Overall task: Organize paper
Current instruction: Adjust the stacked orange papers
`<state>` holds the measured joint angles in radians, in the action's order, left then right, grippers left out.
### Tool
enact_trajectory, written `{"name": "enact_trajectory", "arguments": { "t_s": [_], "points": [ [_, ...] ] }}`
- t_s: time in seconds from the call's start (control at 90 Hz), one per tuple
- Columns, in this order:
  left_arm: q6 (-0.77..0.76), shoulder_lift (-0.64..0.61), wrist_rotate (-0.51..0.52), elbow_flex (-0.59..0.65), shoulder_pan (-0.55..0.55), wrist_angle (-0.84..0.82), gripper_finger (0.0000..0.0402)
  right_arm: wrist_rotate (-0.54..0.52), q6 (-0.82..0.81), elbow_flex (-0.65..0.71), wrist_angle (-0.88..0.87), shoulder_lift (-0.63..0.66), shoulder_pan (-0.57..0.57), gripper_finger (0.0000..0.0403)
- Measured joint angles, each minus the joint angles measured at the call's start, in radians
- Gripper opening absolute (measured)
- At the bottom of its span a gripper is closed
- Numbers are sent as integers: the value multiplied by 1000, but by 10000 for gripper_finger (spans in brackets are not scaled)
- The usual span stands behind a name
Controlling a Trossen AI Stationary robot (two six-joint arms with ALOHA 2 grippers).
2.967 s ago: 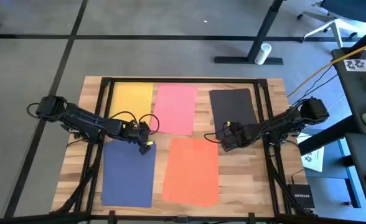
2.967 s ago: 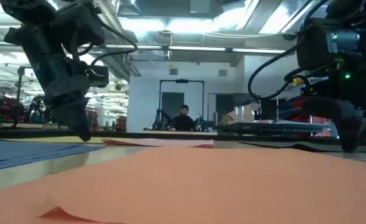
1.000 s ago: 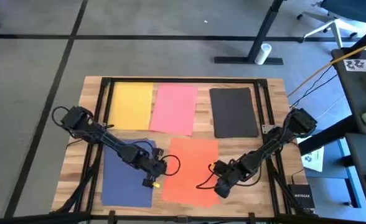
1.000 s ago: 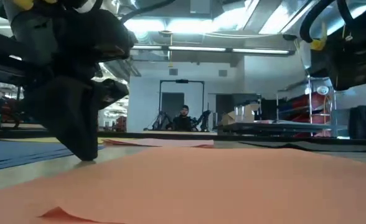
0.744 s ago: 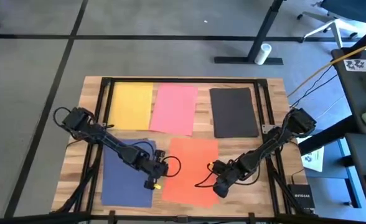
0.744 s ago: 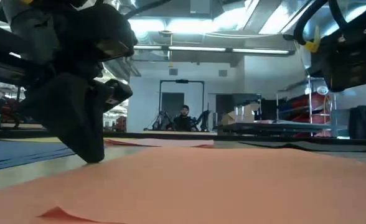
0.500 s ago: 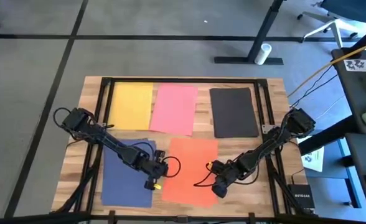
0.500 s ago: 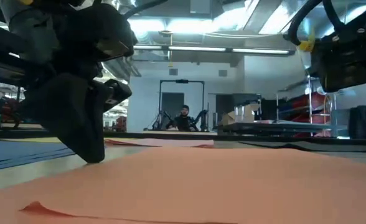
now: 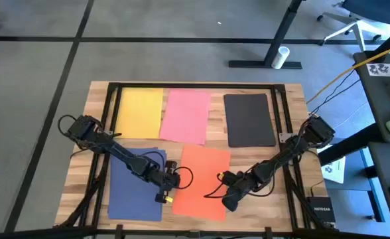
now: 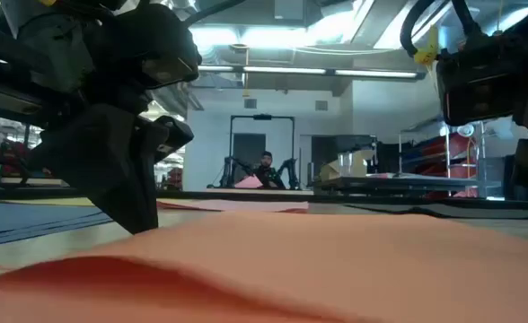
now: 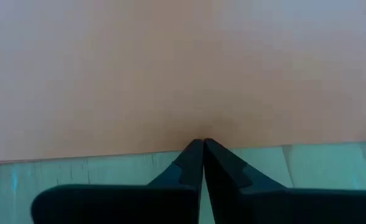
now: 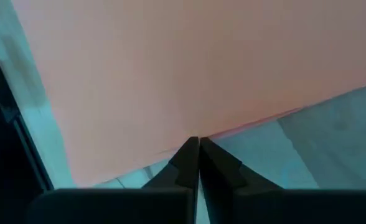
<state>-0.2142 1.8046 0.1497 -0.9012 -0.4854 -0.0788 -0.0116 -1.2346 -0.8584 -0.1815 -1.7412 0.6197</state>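
Five coloured sheets lie flat on the wooden table: yellow (image 9: 140,113), pink (image 9: 187,116) and black (image 9: 249,119) in the far row, navy blue (image 9: 136,184) and orange (image 9: 201,181) in the near row. My left gripper (image 9: 173,183) is shut, its tips at the orange sheet's left edge. At the same sheet's right edge, toward its near corner, my right gripper (image 9: 225,199) is also shut. In the low view the orange sheet (image 10: 336,269) bulges up near the front, beside my left gripper (image 10: 136,220). My left gripper sets its shut fingertips (image 11: 203,144) down on the orange sheet's left edge (image 11: 170,146), slanting down from the table's left. The sheet lies on the table there. My right gripper's shut fingertips (image 12: 198,143) meet the orange sheet's right edge (image 12: 233,127), slanting down from the table's right. Whether either pinches the paper, I cannot tell.
A black metal frame (image 9: 195,85) runs around the tabletop. Bare wood (image 9: 261,192) shows at the near right. Beyond the table's right edge stand a desk with devices (image 9: 387,126) and a white printed sheet (image 9: 333,170). A person (image 10: 265,170) sits far off in the room.
My right gripper has gone toward the table's left, and the orange sheet's right edge has shifted left with it. My left gripper has stayed at the left edge. The orange sheet's near part has buckled up off the table.
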Motion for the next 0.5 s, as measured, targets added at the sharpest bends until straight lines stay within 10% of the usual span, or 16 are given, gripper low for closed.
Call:
{"name": "enact_trajectory", "arguments": {
  "t_s": [0.5],
  "points": [
    [5,-90,113,2,19,-172,0,-270,123,-242,-488,3,-177,0]
  ]
}}
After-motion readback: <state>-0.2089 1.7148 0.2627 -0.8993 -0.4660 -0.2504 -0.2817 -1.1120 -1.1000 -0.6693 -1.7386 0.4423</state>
